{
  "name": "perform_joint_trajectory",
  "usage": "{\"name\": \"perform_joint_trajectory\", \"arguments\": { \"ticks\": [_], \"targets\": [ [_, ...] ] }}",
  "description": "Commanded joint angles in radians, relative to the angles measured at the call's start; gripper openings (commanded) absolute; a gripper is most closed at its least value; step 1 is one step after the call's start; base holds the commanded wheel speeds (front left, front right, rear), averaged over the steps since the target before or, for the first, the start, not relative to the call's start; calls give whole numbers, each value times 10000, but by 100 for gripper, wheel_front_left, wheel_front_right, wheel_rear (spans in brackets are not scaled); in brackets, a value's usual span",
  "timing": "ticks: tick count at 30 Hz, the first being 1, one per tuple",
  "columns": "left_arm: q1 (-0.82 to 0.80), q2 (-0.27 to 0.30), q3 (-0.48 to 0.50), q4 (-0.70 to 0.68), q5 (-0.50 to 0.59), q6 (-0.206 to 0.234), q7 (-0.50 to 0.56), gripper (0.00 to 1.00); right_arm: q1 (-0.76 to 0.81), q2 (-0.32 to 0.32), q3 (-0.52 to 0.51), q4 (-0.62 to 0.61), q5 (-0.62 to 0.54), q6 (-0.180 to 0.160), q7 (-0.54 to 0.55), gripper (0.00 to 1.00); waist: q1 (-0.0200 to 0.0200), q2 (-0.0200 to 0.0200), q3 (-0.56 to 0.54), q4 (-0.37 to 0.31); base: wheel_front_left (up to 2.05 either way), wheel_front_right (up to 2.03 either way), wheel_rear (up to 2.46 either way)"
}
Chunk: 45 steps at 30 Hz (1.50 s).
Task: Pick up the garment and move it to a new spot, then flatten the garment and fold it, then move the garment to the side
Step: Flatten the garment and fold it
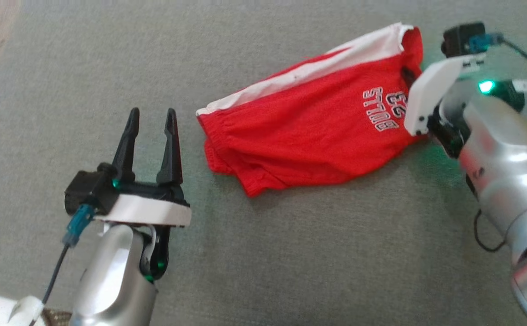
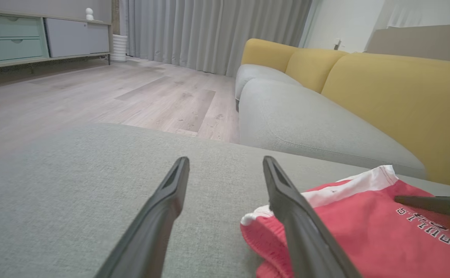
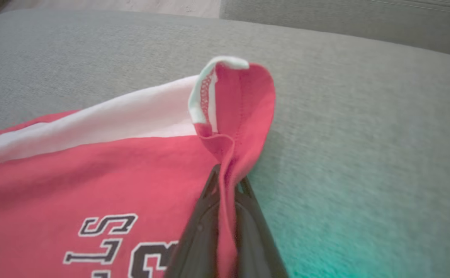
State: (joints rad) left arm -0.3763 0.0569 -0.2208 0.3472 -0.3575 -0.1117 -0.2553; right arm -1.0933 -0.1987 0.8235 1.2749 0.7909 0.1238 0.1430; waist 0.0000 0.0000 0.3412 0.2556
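Red fabric clamped between the closed right jaws: a raised fold at one end of the garment [image 1: 308,136]. Nothing in the left jaws, spread wide, just beside the opposite, gathered end. Rest of garment lying loosely spread on the grey sofa cushion [image 1: 290,253]. Judged status: grasp made, lift not yet done; relocation, flattening, folding and side placement outstanding.

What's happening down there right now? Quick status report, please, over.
Right tool shut on an edge of the red garment. Left tool open, beside its other end, apart. Grey cushion under it; nothing seen in the way.
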Motion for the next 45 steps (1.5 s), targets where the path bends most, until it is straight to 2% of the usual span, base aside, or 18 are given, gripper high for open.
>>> {"name": "perform_joint_trajectory", "arguments": {
  "ticks": [1, 7, 14, 19, 22, 26, 27, 34, 38, 43, 44, 45],
  "targets": [
    [190, 236, 435, -244, 156, -56, -64, 100, 462, -83, -43, 15, 2, 69, -344, 0, 0, 0, -362, -341, 0, 0, 0],
    [497, 475, 533, -223, 250, -87, -64, 100, 699, -460, -218, 44, 21, 69, -982, 0, 0, 0, -858, -933, 0, 0, 0],
    [803, 763, 608, -229, 257, -88, -64, 100, 806, -1397, -283, 127, -530, 69, -1865, 0, 0, 0, -1317, -1538, 0, 0, 0],
    [905, 824, 538, -264, 238, -77, 2, 100, 651, -1945, -391, 153, -1094, 69, -1875, 0, 0, 0, -1439, -1677, 0, 0, 0],
    [920, 830, 463, -281, 238, -76, 38, 100, 501, -1977, -518, 155, -1356, 69, -1658, 0, 0, 0, -1489, -1637, 0, 0, 0],
    [897, 843, 340, -282, 245, -82, 74, 100, 203, -1503, -564, 157, -1724, 69, -1356, 0, 0, 0, -1546, -1468, 0, 0, 0],
    [881, 844, 287, -278, 234, -85, 77, 100, 52, -1018, -537, 157, -1864, 69, -1203, 0, 0, 0, -1564, -1365, 0, 0, 0],
    [823, 757, 107, -235, 172, -88, 65, 100, -16, 792, -294, 80, -2118, 69, -639, 0, 0, 0, -1513, -890, 0, 0, 0],
    [752, 718, 24, -191, 125, -94, 53, 100, 193, 1229, -146, 55, -2208, 69, -403, 0, 0, 0, -1409, -625, 0, 0, 0],
    [645, 702, -12, -127, 71, -100, 27, 100, 414, 1445, -68, -69, -2192, 69, -190, 0, 0, 0, -1278, -445, 0, 0, 0],
    [624, 695, -17, -112, 64, -100, 22, 100, 453, 1459, -46, -120, -2185, 69, -151, 2, 0, 0, -1259, -425, 0, 0, 0],
    [606, 687, -21, -96, 57, -101, 17, 100, 493, 1469, -23, -175, -2183, 69, -127, 35, 0, 0, -1247, -410, 0, 0, 0]
  ]
}}
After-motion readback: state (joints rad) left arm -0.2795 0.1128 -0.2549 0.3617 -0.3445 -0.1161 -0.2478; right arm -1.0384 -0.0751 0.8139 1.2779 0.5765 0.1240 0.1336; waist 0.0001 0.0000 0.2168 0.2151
